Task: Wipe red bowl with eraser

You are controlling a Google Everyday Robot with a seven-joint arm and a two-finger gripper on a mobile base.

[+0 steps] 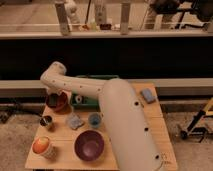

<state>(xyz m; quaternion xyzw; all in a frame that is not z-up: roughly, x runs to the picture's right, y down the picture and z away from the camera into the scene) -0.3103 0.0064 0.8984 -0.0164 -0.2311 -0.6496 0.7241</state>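
One gripper (54, 95) is seen directly over the red bowl (61, 104), at the table's (155, 120) left rear; the bowl lies straight below it. Whether anything is held cannot be told.

gripper (55, 96) | at red bowl (62, 105), mostly arm-hidden | arm (125, 125) cut by bottom edge

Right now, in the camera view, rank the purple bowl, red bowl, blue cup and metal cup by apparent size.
1. purple bowl
2. red bowl, partly hidden under the gripper
3. blue cup and metal cup look alike; left unranked.
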